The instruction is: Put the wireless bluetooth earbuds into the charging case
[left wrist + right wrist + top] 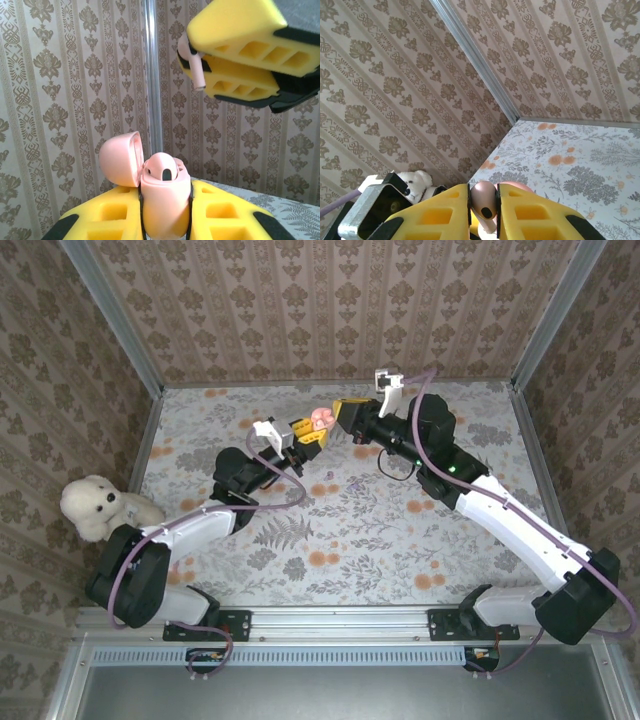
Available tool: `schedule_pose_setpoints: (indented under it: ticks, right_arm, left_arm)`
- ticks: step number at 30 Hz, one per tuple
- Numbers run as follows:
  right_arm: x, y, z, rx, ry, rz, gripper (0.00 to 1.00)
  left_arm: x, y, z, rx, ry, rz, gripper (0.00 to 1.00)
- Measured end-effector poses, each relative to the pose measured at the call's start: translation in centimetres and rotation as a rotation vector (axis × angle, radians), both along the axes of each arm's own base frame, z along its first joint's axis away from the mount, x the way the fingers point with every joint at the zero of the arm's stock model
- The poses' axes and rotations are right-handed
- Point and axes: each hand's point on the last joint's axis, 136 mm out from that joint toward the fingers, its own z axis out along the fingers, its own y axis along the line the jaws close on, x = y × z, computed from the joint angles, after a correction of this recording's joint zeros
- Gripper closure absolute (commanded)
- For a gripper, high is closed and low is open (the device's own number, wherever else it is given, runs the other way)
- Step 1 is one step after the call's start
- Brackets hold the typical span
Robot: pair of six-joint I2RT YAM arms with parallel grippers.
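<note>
Near edge: both arm bases are bolted side by side. The left arm folds at the elbow and reaches up-right toward table centre. The right arm stretches long, up-left, to meet it. A plush bear (95, 505) sits beside the left arm, by the left wall.

Mid-table: I read the left gripper (306, 431) as clamped on the pink charging case (167, 197), one finger on each side of its body. The case is upright, mouth up, with its lid (120, 159) swung open to the left in the left wrist view. A rounded pink piece with a dark spot sits in the mouth; I can't tell what it is.

Just beyond: the right gripper (347, 414) is closed on an earbud (196, 67), pinching its head. The stem's long axis is near vertical, tip down. The bud hangs above and right of the case, apart from it.
</note>
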Motion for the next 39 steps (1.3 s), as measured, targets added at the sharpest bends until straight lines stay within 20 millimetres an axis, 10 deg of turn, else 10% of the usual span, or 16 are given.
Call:
schedule_pose_setpoints:
  ticks: [39]
  right_arm:
    - [1.0, 1.0, -3.1, 0.005, 0.032, 0.030, 0.80]
  left_arm:
    - [-0.2, -0.2, 0.9, -0.019, -0.013, -0.010, 1.00]
